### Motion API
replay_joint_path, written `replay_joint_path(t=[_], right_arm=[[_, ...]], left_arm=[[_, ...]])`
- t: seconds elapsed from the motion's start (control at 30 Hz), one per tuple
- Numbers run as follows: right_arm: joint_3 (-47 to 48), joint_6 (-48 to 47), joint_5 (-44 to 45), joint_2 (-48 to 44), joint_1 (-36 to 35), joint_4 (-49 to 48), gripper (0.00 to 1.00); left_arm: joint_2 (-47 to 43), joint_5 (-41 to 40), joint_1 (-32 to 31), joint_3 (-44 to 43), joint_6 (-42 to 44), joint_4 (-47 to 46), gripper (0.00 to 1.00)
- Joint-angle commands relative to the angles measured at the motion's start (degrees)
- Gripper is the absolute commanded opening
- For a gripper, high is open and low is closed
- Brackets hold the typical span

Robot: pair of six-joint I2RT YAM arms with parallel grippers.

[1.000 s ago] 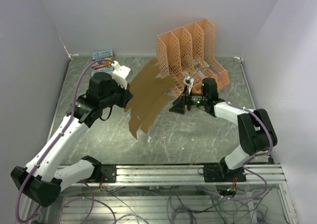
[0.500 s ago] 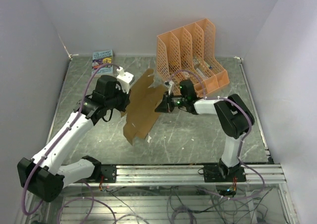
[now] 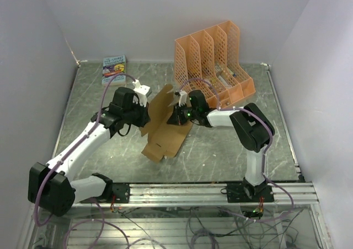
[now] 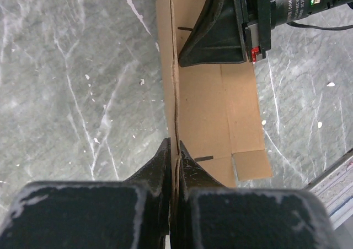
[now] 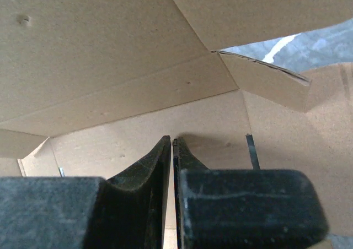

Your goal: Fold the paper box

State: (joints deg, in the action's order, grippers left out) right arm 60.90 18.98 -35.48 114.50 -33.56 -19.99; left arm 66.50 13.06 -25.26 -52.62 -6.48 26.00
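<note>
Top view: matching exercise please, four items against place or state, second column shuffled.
1. paper box
2. file rack
3. book
4. left gripper

A. far left corner
B. far side, right of centre
C. shut on the box's edge
D. partly folded, in the middle

Pairs: 1-D, 2-B, 3-A, 4-C

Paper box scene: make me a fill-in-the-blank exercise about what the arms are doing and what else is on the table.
The left gripper is ____ on the paper box's edge.
The right gripper is shut on the same ____.
Behind it stands an ____ rack.
The book lies at the table's far ____ corner.
Missing words: shut; box; orange; left.
</note>
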Motion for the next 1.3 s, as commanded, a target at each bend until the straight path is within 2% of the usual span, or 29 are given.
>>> replay_joint_path(t=[0.0, 0.47, 0.73, 1.0, 1.27], right_arm=[[-1.74, -0.75, 2.48, 0.90, -0.36, 1.11, 0.07], [-5.84, -0.38, 2.25, 2.89, -0.75, 0.74, 0.07], [-7.71, -0.44, 2.43, 1.56, -0.87, 0.81, 0.06], [-10.15, -2.40, 2.14, -1.59, -0.91, 2.36, 0.07], [-11.11, -8.19, 1.58, -9.41, -0.86, 5.75, 0.14]], left_arm=[[1.35, 3.38, 0.38, 1.86, -3.72, -5.16, 0.07], [4.34, 7.73, 0.56, 11.67, -19.25, -17.35, 0.07], [6.61, 5.88, 0.78, 12.93, -22.96, -15.23, 0.07], [13.83, 8.15, 1.26, 13.20, -26.20, -16.53, 0.07], [13.55, 4.65, 1.34, 12.84, -25.46, -15.96, 0.07]])
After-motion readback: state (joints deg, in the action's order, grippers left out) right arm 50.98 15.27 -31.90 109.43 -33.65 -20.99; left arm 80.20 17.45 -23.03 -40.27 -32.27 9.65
